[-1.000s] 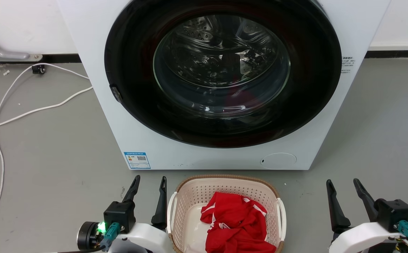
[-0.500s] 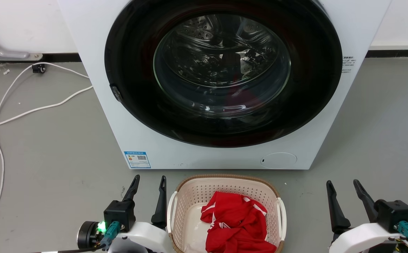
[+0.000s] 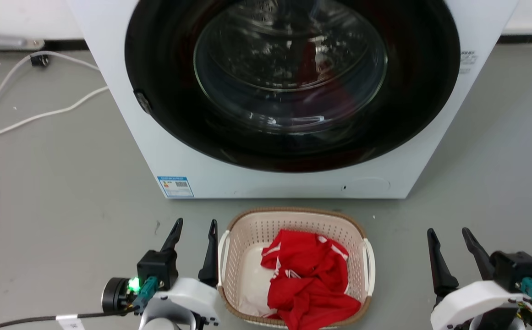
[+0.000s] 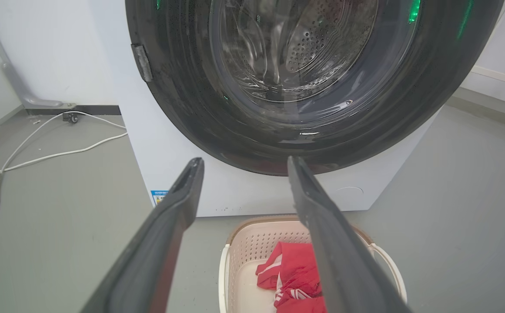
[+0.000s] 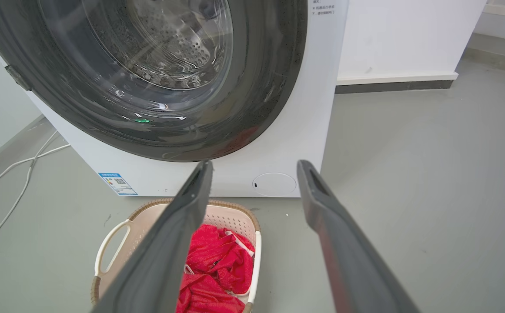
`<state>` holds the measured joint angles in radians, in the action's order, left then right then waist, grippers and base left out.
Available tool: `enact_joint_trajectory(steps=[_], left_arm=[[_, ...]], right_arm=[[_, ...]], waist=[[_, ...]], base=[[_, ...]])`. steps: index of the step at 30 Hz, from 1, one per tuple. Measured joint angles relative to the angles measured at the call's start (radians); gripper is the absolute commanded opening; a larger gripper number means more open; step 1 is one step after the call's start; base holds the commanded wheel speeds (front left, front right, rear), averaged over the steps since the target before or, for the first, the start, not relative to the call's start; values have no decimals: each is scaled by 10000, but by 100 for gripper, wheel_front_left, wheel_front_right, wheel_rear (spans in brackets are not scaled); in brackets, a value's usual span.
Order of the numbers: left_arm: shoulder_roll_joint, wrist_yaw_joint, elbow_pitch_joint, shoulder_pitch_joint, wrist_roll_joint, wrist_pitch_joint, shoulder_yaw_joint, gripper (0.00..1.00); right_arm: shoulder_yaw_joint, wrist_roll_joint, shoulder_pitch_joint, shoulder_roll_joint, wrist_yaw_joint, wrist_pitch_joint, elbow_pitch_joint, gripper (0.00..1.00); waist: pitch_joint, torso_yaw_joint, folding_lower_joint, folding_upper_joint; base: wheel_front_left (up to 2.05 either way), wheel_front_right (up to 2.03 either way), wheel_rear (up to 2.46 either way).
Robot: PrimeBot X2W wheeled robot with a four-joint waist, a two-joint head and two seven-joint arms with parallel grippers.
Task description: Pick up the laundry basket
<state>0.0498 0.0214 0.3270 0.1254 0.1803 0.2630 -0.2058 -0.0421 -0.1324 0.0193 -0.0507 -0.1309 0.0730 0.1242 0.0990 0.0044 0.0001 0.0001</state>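
"Since it's perforated plastic with one red garment inside, how will the laundry basket handle?"

"Light, stiff, I'd judge; grip the white handles. Left hand at 7 o'clock, fingers apart, beside one; basket at 6 on grey floor; right hand at 4, apart, empty. Cable at 10, washer at 12."

light bright and even | shadows faint, soft-edged on the floor beside the washer | glare: white streaks on the door glass, green glints upper right of left wrist view | head view slightly smeared | wrist views bowed at edges, left pincer and right pincer soft toward bottom edge
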Motion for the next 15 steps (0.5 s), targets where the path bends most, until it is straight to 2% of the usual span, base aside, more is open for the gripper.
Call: enact_joint_trajectory(steps=[10,15], left_arm=[[-2,-130,1448,1581,180,-21,-132,100],[17,-453,2815,2996,299,-476,-209,100]], right_arm=[[-201,-157,-1180,0,0,-180,909,100],[-238,-209,-2118,0,0,-322,1789,100]], waist=[[1479,-152,0,0],[2404,-237,0,0]], base=[[0,0,0],[0,0,0]])
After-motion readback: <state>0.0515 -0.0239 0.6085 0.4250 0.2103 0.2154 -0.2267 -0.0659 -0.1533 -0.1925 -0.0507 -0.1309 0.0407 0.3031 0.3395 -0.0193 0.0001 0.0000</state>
